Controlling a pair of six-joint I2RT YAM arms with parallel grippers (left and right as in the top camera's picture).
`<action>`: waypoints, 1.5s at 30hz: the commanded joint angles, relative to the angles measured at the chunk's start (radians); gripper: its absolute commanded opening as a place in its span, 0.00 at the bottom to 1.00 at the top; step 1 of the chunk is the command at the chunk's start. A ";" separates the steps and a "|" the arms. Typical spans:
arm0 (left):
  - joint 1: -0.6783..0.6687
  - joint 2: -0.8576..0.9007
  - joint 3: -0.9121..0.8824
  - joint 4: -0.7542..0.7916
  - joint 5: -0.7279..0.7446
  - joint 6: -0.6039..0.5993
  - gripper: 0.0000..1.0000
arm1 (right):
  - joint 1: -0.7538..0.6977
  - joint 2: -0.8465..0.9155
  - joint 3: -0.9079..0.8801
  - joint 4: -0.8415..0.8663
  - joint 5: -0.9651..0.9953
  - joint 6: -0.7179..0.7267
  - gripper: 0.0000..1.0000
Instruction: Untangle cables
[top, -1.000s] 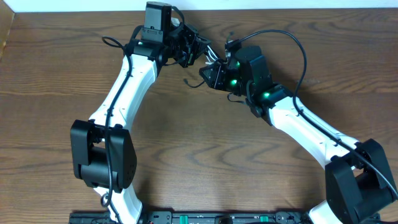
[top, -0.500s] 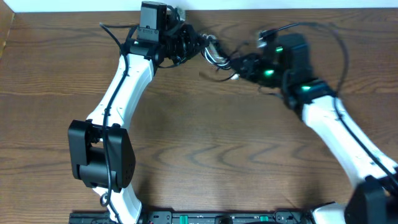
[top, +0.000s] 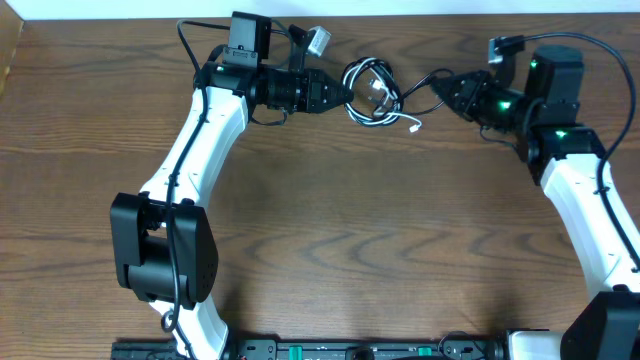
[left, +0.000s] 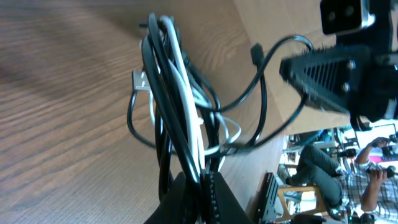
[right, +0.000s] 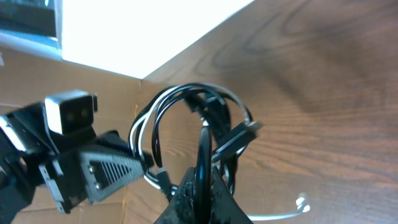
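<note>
The right gripper (top: 452, 88), clamped on one thin black cord (top: 422, 80), has swung away. The left gripper (top: 335, 92) pinches the black-and-white cable tangle (top: 370, 92), apparently loosening.

We see both arms built from long white shells, the left arm (top: 205, 130) and the right arm (top: 590, 215) alike, jointed by bulky rounded black housings (top: 165, 245). A thin black wire (top: 187, 165) runs along the left arm's white link, and a second wire (top: 565, 36) arcs free above the right arm's wrist, where small green lights (top: 560, 133) glow on the black casing. The left gripper (top: 340, 92) and the right gripper (top: 447, 90) are black. Up close, we find wedge-shaped fingers (left: 323, 71) with ribbed faces, topped by a pale boxy camera (left: 344, 15).
</note>
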 joint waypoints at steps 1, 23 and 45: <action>0.004 -0.001 0.013 -0.008 0.028 0.046 0.07 | -0.040 -0.005 0.011 0.024 -0.011 0.025 0.01; -0.118 -0.003 0.013 0.414 0.188 -0.523 0.07 | 0.290 0.029 0.011 0.001 0.473 0.053 0.01; -0.035 -0.003 0.013 0.292 -0.277 -0.944 0.07 | 0.163 0.005 0.011 0.006 0.006 -0.539 0.74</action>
